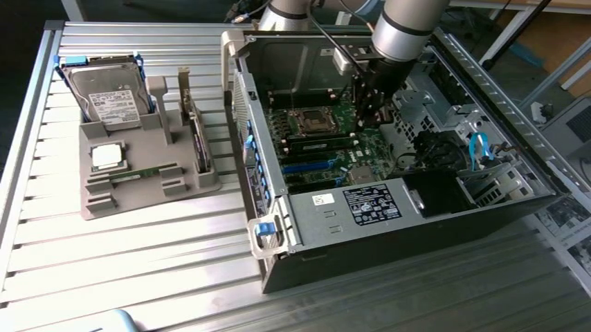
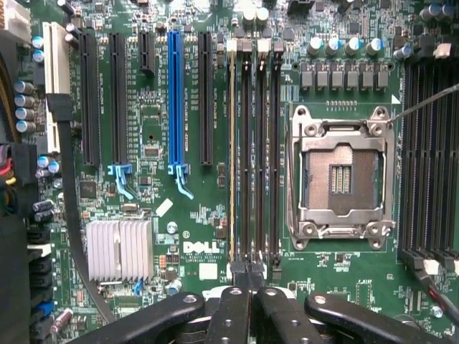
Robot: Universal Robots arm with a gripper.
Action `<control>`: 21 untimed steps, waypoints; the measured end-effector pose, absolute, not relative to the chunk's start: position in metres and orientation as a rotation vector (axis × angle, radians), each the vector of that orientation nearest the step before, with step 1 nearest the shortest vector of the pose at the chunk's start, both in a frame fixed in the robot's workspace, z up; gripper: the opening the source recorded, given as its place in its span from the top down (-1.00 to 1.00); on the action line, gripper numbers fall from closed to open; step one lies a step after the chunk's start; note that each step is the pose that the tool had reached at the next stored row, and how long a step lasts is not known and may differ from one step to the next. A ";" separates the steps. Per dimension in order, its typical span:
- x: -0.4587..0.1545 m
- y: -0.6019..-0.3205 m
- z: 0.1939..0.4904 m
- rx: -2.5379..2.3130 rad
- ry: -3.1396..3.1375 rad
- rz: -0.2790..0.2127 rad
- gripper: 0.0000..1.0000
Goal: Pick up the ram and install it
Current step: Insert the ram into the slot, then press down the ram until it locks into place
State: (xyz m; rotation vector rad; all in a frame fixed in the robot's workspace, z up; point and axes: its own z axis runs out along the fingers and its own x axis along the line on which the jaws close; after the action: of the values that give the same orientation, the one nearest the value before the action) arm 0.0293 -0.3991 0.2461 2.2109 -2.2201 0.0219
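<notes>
A thin green ram (image 1: 143, 173) stands on edge in the grey holder (image 1: 185, 190) at the exterior view's left. My gripper (image 1: 369, 119) is down inside the open computer case, over the motherboard. In the wrist view my gripper (image 2: 249, 276) is shut, its black fingertips (image 2: 242, 274) meeting at the end of the black memory slots (image 2: 262, 150). A second ram (image 2: 232, 143) stands on edge in the outermost slot, beside the fingertips rather than between them. I cannot tell whether they touch it.
The holder also carries a silver hard drive (image 1: 111, 97) and a square CPU chip (image 1: 108, 157). The CPU socket (image 2: 341, 179) lies beside the memory slots, with expansion slots (image 2: 174, 100) on their other side. The case walls (image 1: 242, 117) and cables (image 1: 477, 149) hem the arm in.
</notes>
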 end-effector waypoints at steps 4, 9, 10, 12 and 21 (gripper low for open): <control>0.034 -0.399 0.246 2.211 -2.220 0.022 0.79; 0.040 -0.399 0.246 2.211 -2.220 0.022 0.79; 0.040 -0.399 0.246 2.211 -2.220 0.022 0.79; 0.040 -0.399 0.246 2.211 -2.220 0.022 0.79; 0.040 -0.399 0.243 2.211 -2.220 0.022 0.79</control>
State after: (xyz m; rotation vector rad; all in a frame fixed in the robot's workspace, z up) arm 0.0404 -0.3991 0.2431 2.2108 -2.2201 0.0220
